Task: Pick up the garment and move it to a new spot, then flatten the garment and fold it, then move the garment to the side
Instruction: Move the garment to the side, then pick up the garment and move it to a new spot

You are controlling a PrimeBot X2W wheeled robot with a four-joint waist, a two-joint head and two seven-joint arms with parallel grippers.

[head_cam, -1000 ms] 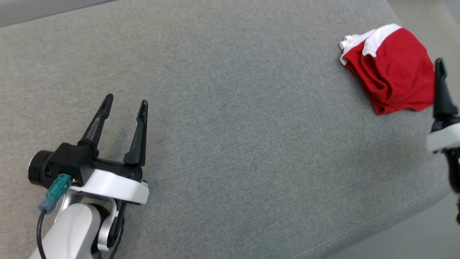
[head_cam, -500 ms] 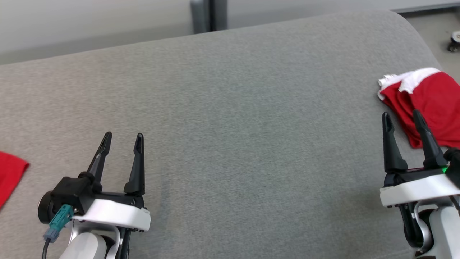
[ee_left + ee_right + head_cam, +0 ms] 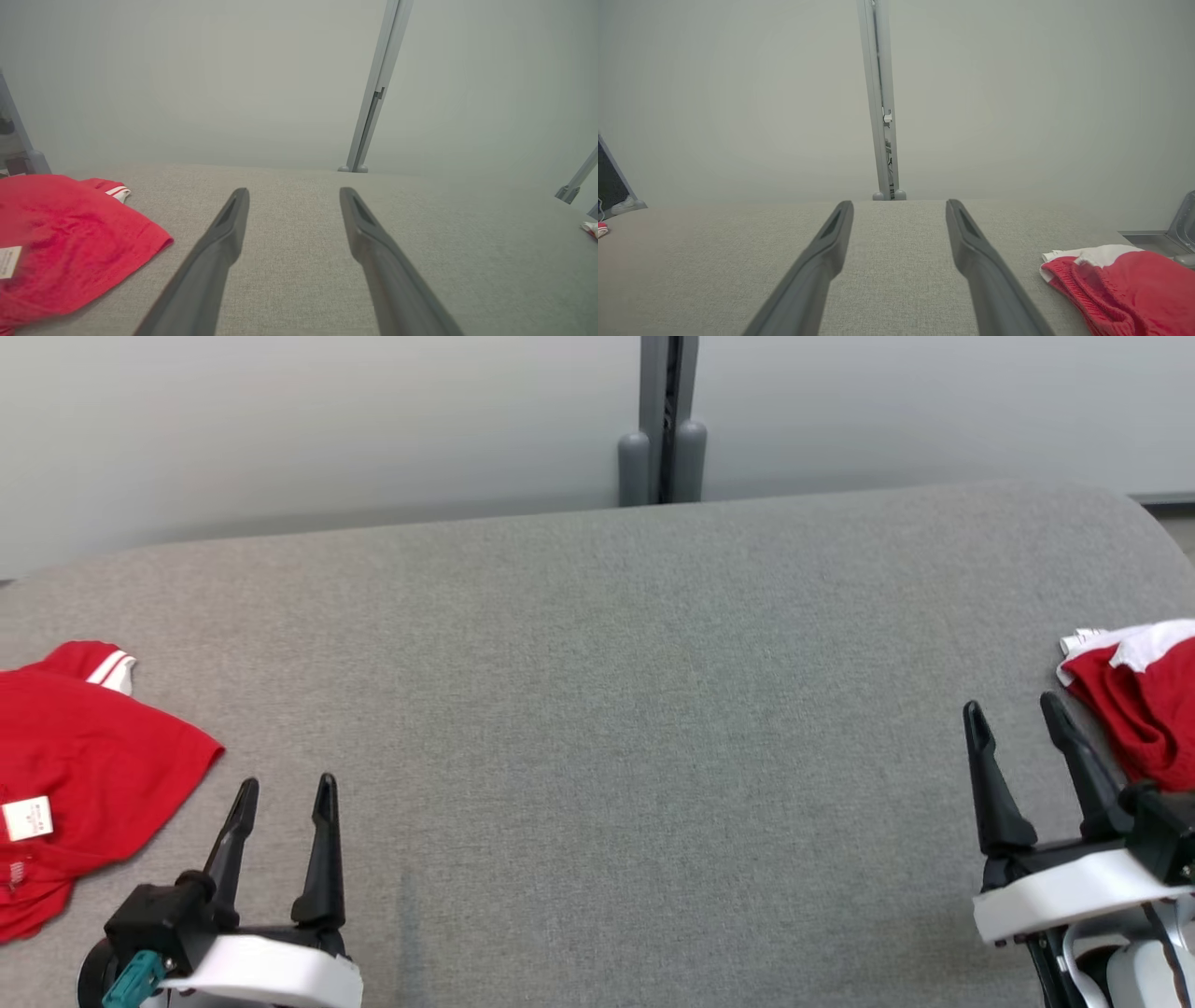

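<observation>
We hold both arms low at the near edge of the grey fabric-covered tabletop [image 3: 607, 709], and neither has anything in it: our left gripper [image 3: 287, 784] stands spread wide over bare fabric, and our right gripper [image 3: 1011, 705] is just as wide and just as empty, both pointing toward the far wall and its grey post [image 3: 665, 420]. The broad bare middle between them looks to us like the working ground, free so that a garment can be laid out and flattened there. At the left edge lies a loose red garment [image 3: 93, 756], spread unevenly with a white-striped cuff [image 3: 110, 667] at its far corner and a white label [image 3: 26, 818] showing, just to the left of our left gripper but not touching it; we judge this to be the piece to pick up, since it is neither flat nor folded. At the right edge a red and white bundle [image 3: 1144, 709] sits compact, just right of our right gripper, and we take it for a piece already folded and put aside. With both grippers spread and empty, we read the pick-up as not yet begun
</observation>
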